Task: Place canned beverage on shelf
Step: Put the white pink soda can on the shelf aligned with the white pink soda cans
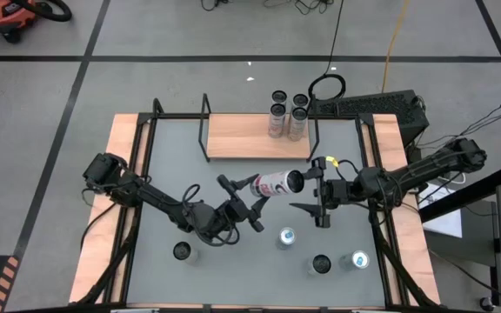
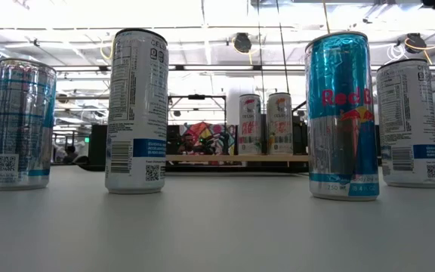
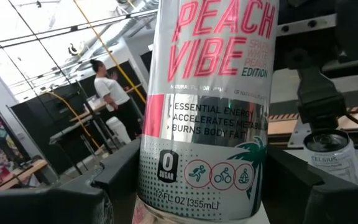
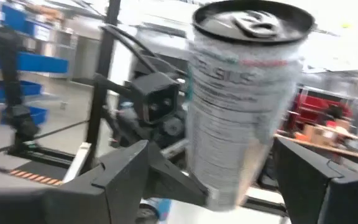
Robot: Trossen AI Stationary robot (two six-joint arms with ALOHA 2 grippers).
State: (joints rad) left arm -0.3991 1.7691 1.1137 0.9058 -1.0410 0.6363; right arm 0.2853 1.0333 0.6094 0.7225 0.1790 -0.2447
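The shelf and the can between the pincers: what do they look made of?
The shelf: a board that looks like light wood, matt with a pale grain, in a thin frame of black rod, probably metal. The can: apparently thin aluminium, glossy, with a white and pink print, a black lid and a pull tab. It lies sideways between the left pincer and the right pincer.

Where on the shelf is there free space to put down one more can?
The shelf board is bare from its left black frame across to the middle. Its right end is crowded: four cans stand there in a tight cluster. On the grey table, the middle is occupied by the left arm holding the pink can.
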